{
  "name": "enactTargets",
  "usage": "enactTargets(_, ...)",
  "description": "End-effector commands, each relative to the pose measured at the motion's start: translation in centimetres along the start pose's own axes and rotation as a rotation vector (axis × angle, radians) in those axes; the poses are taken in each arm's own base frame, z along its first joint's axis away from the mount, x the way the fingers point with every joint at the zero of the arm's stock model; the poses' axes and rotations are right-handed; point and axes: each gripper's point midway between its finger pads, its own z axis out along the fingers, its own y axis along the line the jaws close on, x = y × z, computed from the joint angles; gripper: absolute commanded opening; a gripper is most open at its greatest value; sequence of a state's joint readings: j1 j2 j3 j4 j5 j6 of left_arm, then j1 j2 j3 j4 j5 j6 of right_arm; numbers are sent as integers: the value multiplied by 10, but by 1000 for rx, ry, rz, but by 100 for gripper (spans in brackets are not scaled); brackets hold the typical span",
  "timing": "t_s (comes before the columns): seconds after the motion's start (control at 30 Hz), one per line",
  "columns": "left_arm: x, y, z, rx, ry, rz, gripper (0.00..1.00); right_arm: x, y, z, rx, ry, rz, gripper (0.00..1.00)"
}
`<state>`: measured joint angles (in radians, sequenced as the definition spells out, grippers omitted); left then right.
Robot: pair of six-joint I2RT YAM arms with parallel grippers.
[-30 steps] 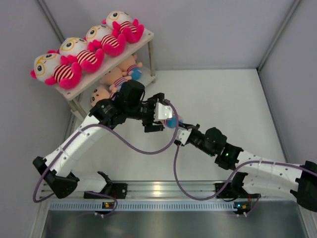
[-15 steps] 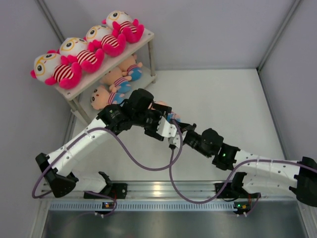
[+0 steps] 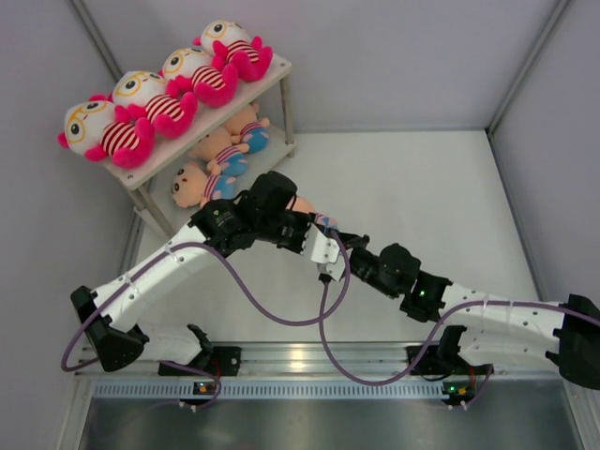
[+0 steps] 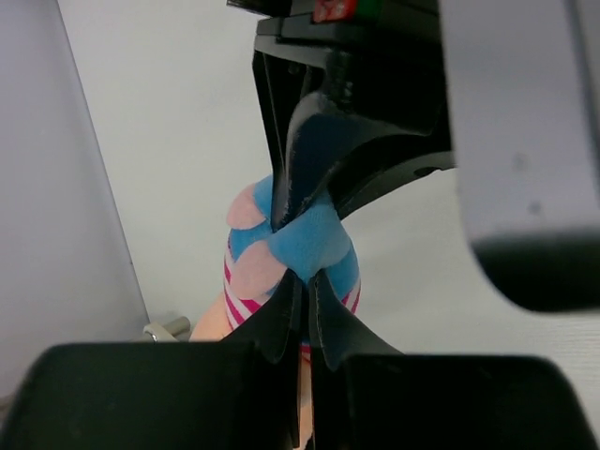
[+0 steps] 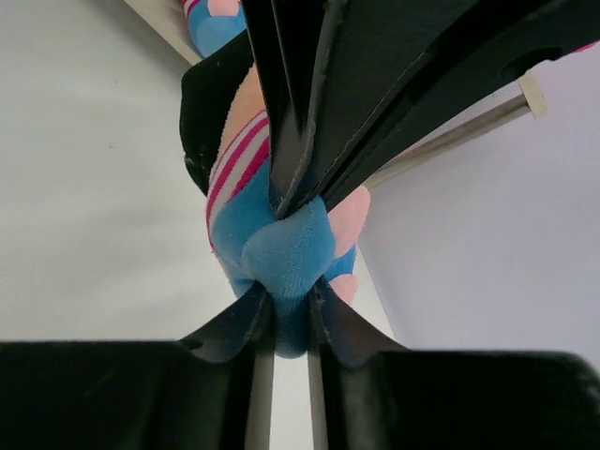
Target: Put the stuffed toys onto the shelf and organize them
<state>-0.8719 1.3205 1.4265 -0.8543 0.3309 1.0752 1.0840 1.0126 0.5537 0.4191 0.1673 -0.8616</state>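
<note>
Held toy: peach-faced doll (image 4: 314,244) in blue pants and a striped shirt, in the air over the open tabletop, clear of the shelf (image 3: 272,75), caught between both hands.
Left hand (image 4: 302,281): fingers narrow, pinching the doll's blue pants.
Right hand (image 5: 289,302): fingers narrow, clamped on a blue leg, tip to tip with the other hand.
Shelf, top board: four white-headed toys (image 3: 150,101) in a row.
Shelf, lower board: other peach-faced dolls (image 3: 197,180) lying there.
Tabletop (image 3: 422,187): white, stretching away from the shelf.
</note>
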Motion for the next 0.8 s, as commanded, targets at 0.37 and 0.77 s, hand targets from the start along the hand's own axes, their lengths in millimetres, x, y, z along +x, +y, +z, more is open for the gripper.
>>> enactTargets(0.37, 143, -63, -32, 55, 477, 268, 0, -19, -15, -5, 62, -142, 197, 59)
enactTargets(0.77, 176, -49, -66, 49, 722, 398, 0, -6, -17, -6, 78, -120, 235, 59)
